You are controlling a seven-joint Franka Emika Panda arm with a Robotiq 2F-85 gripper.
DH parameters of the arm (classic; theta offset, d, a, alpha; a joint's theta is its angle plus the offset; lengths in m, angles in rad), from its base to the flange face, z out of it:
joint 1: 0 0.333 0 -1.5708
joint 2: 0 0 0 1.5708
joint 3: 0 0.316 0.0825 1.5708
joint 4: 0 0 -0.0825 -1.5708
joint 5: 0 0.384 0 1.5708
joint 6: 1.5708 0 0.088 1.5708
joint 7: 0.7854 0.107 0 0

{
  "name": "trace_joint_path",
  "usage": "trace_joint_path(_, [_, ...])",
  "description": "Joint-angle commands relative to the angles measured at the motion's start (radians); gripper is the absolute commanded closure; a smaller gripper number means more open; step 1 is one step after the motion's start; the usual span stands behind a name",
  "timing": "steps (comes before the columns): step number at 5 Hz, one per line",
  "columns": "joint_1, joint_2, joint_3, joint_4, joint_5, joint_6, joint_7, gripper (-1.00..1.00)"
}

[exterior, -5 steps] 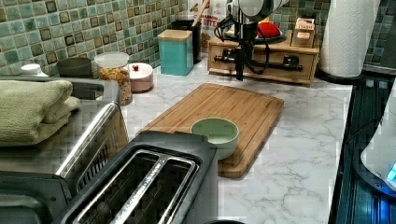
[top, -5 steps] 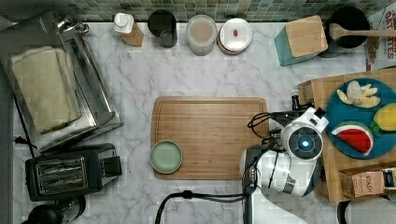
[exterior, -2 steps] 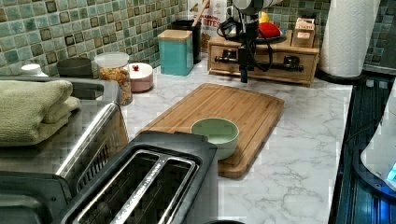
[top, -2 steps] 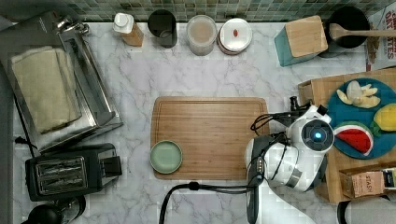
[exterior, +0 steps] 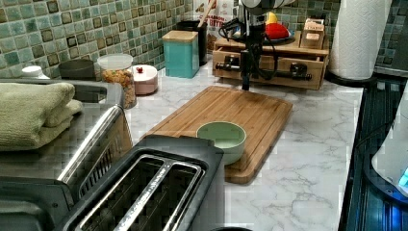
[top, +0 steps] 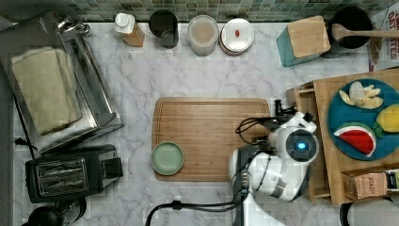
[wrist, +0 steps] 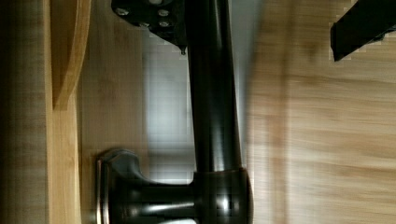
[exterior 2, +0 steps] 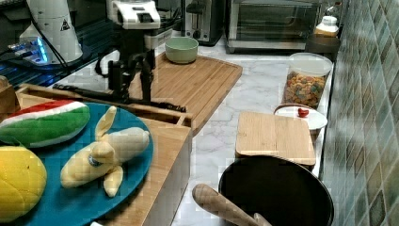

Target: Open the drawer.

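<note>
I've got the end effector (exterior 2: 132,87) down at the drawer (exterior: 269,65) front, fingers (exterior 2: 147,77) astride the long black bar handle (exterior 2: 117,96). Right view: one finger either side of the bar w/ a gap showing, so spread, not clamped. Wrist view gives me what the others can't: the handle (wrist: 212,93) close up, a dark glossy round bar on a flared mount post, one finger tip (wrist: 156,16) just beside it, the other (wrist: 362,28) well apart. Actual contact w/ the bar, I can't tell.

Left view: the drawer sits under a light-wood box at the far end of the table (exterior: 308,159), its front pulled partly out from the box, bar running across the face on two posts. Top view hides the front under the arm but gives the layout: wood box (top: 324,141) at the top view's right, blue plate (top: 339,117) w/ toy fruit on it, bamboo cutting board (top: 211,132) just beside the box, green bowl (top: 167,157) on the board's corner.

Right view adds the watermelon slice (exterior 2: 44,120) and banana (exterior 2: 113,148) on the plate, close to the camera.
</note>
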Motion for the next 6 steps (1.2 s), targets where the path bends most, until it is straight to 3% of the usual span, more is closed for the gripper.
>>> trace_joint_path(1, [0.245, -0.078, 0.224, -0.239, 0.089, 0.027, 0.266, -1.0])
trace_joint_path(3, [0.332, -0.129, 0.251, -0.242, 0.124, -0.028, 0.378, -1.0])
trace_joint_path(6, [0.352, -0.143, 0.249, -0.228, 0.144, -0.051, 0.412, -1.0])
